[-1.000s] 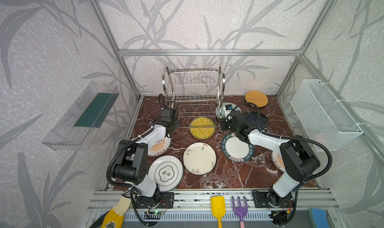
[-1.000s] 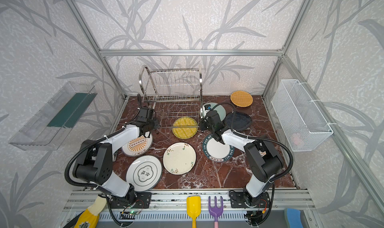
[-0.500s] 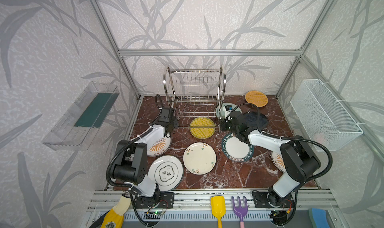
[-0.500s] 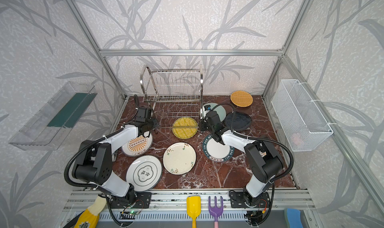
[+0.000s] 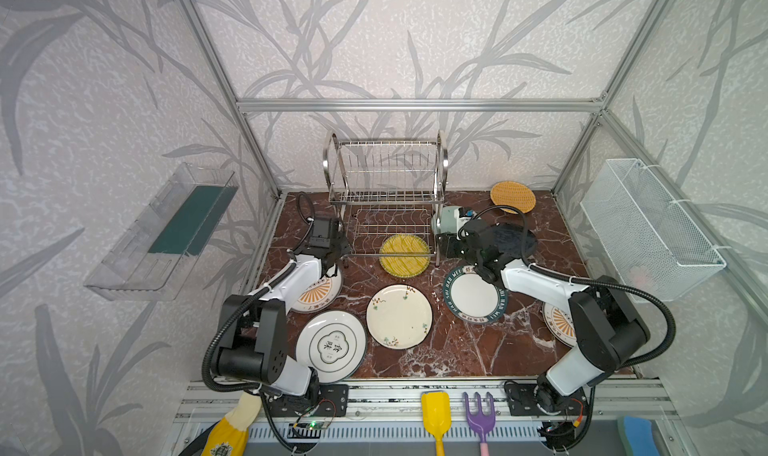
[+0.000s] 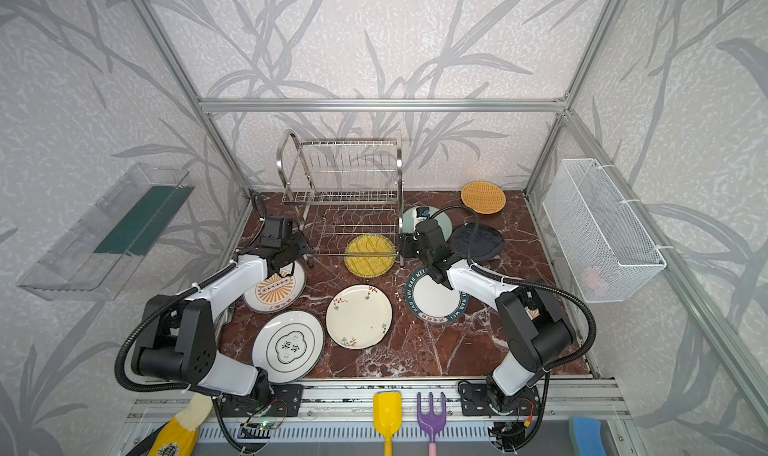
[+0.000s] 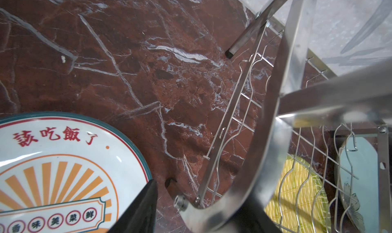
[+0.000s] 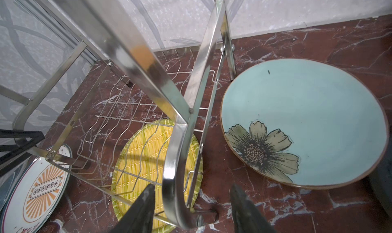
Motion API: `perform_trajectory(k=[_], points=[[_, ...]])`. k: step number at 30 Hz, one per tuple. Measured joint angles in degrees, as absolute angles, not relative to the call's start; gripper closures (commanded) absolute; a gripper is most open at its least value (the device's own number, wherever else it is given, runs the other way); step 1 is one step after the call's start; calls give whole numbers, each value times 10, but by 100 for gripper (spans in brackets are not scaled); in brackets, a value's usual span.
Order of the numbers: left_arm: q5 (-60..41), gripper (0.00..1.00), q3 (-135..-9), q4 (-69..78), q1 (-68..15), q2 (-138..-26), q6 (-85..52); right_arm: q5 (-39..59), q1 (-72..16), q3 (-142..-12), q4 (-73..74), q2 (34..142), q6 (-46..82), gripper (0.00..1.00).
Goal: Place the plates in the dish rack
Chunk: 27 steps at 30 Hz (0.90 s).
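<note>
Dish rack [image 8: 171, 179] edge between right fingers [image 8: 141, 210]

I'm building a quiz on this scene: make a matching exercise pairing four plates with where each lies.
1 orange woven-look round plate
2 cream floral round plate
3 yellow striped round plate
4 pale teal flower plate

A partly under the steel wire dish rack
B beside the rack's right frame
C back right of the marble table
D mid-table, apart from the rack

Pairs: 1-C, 2-D, 3-A, 4-B
</note>
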<state>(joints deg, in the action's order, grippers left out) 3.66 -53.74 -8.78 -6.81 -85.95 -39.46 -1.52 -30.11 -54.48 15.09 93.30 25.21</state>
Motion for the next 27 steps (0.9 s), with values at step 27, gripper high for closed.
perform_trajectory(k=[27], points=[[12, 1, -479, -95, -53, -750, -407, -31, -301, -531, 134, 879, 237, 5]])
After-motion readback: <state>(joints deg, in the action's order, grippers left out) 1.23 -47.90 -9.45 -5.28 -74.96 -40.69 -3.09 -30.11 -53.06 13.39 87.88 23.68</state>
